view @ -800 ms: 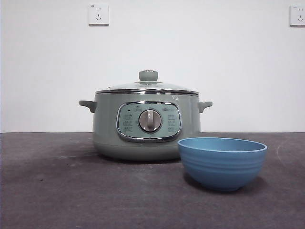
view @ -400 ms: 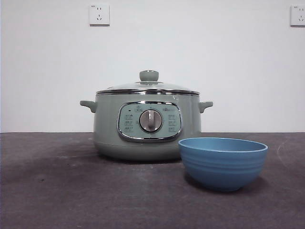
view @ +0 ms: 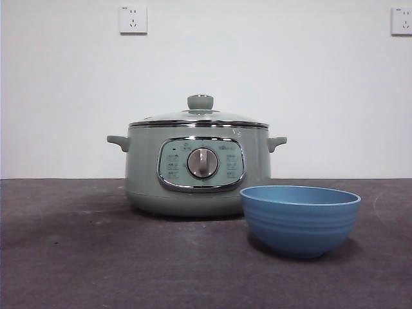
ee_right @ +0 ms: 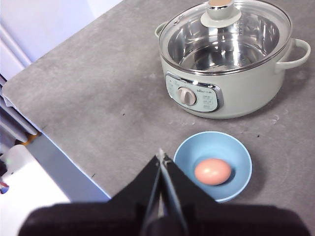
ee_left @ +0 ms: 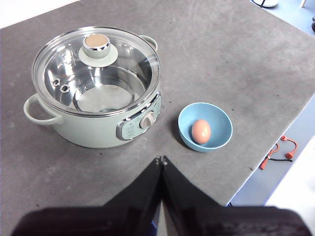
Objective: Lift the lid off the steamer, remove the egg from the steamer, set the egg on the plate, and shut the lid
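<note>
The steamer (view: 198,168) stands on the grey counter (view: 77,257) with the lid (view: 198,118) seated on its rim, the small pale green knob upright at the lid's centre. Through the glass of the lid, both wrist views show a bare steel inner pot. The control panel and its silver dial (view: 203,163) face the front camera, and 2 small side handles stick out at either side.

The plate (view: 300,221), a deep blue bowl, sits on the counter just beside the steamer, in front of it and toward its dial side, apart from the pot wall. In the front view its rim overlaps the lower corner of the steamer. The egg (ee_left: 201,131) lies inside the plate, brown and resting on the bottom; the front view does not show it because the bowl's wall hides it.

The left tool (ee_left: 161,160) hangs high above the counter, clear of everything, with its 2 black jaws pressed together at the tips and gripping nothing. The right tool (ee_right: 162,156) hangs likewise above the counter's edge near the plate, its jaws together and bare.

On the white wall behind, 2 sockets (view: 132,19) sit high up. An orange cable (ee_left: 278,152) lies on the floor beyond the counter's edge.
</note>
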Action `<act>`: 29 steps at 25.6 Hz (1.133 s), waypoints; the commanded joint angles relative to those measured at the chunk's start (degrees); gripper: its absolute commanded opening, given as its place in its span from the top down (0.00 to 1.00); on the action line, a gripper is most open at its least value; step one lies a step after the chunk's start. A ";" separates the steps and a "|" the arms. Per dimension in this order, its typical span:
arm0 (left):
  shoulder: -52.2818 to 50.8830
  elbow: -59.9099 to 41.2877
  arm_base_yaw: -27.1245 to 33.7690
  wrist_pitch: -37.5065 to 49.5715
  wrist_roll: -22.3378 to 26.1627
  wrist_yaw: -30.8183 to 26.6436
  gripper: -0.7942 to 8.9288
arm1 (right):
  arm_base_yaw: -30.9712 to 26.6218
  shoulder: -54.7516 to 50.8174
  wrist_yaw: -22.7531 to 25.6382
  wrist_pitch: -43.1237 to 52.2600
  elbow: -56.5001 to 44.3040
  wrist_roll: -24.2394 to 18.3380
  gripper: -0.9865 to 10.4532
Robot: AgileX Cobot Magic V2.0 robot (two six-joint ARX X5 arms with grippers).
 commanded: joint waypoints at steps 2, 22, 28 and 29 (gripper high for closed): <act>-0.11 -0.59 -0.11 -0.11 0.13 -0.13 0.92 | 0.15 -0.02 1.25 0.31 -0.24 -0.44 0.93; -0.09 -0.70 1.60 9.84 7.15 -7.91 0.92 | 0.17 -0.02 1.22 0.31 -0.24 -0.44 0.93; -5.40 -6.16 12.48 25.24 11.89 -3.65 0.92 | 0.15 -0.04 1.27 0.31 -0.24 -0.44 0.93; -7.28 -8.57 14.32 28.24 12.17 -2.23 0.92 | 0.15 -0.02 1.27 0.31 -0.24 -0.44 0.93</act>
